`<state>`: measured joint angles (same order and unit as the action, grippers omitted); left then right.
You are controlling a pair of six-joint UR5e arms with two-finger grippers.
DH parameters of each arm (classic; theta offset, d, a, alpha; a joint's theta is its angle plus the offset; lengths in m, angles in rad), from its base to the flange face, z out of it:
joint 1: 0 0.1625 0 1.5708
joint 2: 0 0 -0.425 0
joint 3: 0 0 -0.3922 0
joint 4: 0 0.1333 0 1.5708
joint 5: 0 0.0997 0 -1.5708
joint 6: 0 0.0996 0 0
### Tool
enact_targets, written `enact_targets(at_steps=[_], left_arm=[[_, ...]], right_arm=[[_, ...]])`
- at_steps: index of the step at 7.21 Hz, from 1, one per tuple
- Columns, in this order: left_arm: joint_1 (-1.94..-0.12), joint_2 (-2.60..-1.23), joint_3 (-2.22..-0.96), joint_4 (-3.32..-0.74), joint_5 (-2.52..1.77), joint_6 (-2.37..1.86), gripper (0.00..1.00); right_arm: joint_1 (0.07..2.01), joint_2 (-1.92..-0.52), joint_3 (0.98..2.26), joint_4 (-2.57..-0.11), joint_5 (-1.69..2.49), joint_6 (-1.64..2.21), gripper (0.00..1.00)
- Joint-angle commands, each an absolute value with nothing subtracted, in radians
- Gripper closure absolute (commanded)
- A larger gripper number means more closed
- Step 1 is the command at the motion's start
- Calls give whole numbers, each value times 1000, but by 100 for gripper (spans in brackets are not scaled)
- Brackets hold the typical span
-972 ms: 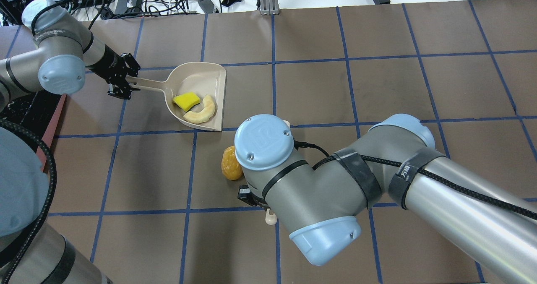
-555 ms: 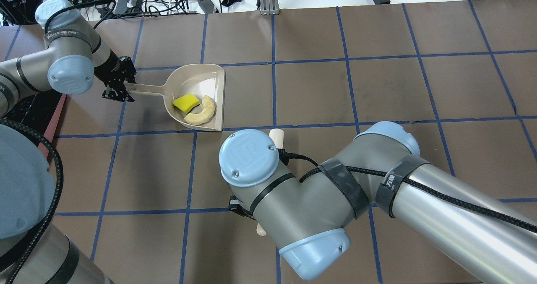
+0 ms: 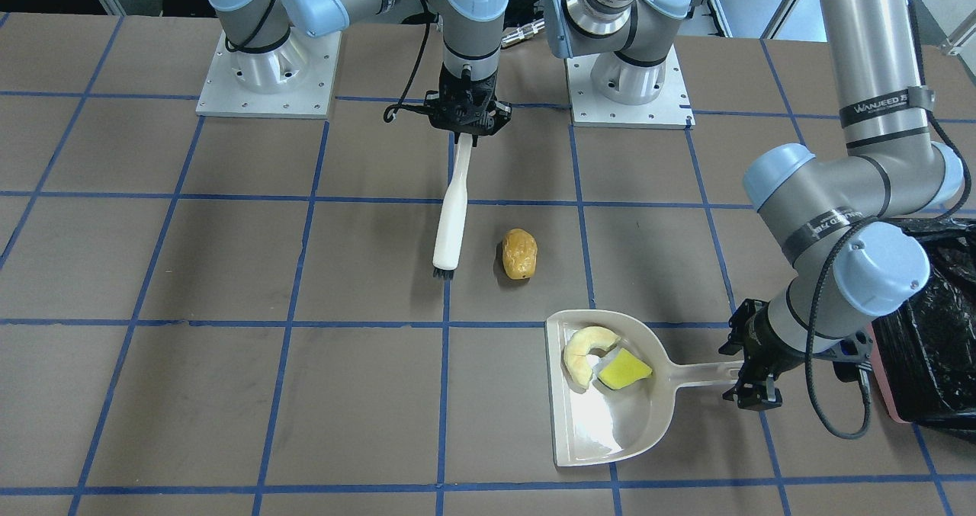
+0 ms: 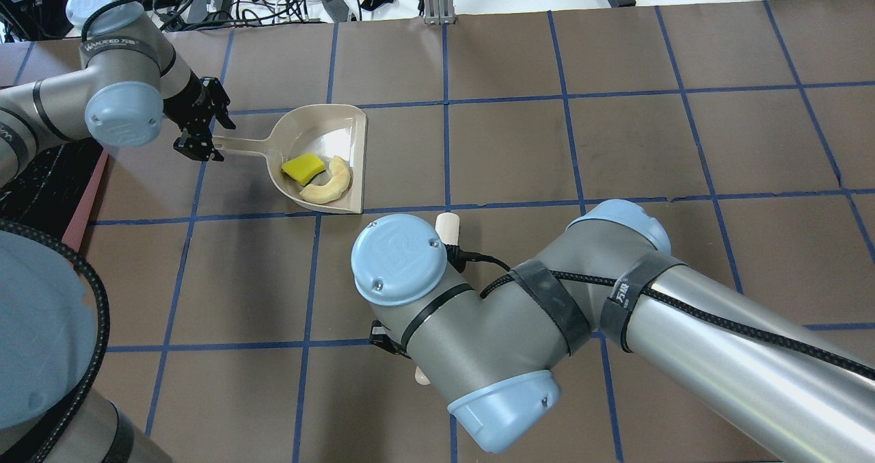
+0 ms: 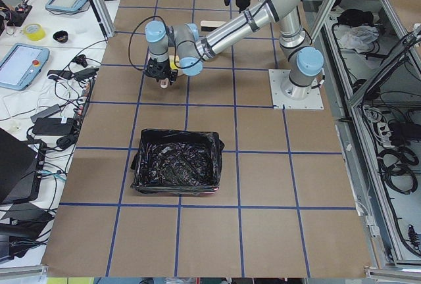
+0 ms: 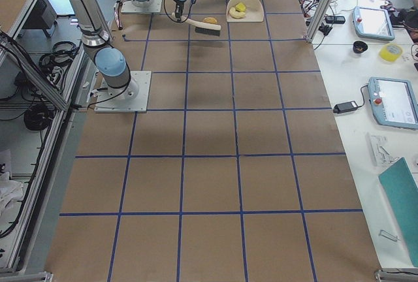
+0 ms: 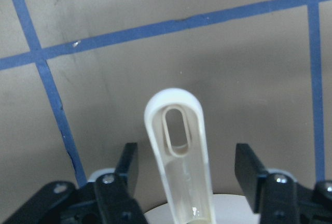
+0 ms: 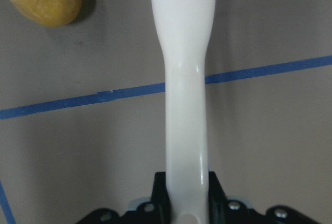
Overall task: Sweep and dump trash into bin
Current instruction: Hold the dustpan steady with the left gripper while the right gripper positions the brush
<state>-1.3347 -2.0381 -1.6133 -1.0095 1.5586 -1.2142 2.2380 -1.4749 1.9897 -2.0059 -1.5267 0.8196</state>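
Front-facing view: lump (image 3: 519, 254) lies on the desk (image 3: 229, 394) outside the dustpan (image 3: 610, 432) mouth; rind (image 3: 579, 346) and scrap (image 3: 625, 370) sit inside it. We fear a sweep could shove the dustpan away, since our left tool (image 3: 738, 371) gapes round its handle without touching. Our right tool (image 3: 465, 129), clamped on the brush (image 3: 451, 211), is well beyond the lump from the dustpan, bristles just beside the lump.

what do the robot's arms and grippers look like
Both arms are silver-grey tubes with pale blue joint caps. The left arm carries a black band with white lettering; a black braided cable is strapped along the right arm. The left gripper and right gripper are black, two-fingered.
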Motion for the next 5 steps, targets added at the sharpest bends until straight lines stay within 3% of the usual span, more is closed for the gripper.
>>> enact_targets(at_steps=[1, 5], left_arm=[[-1344, -2031, -1611, -985, 1578, -1351, 29], [-1359, -2057, -1656, -934, 1686, -1446, 29]], right_arm=[[2238, -1473, 1990, -2006, -1526, 819, 82], [2238, -1459, 1991, -2009, -1523, 819, 82]])
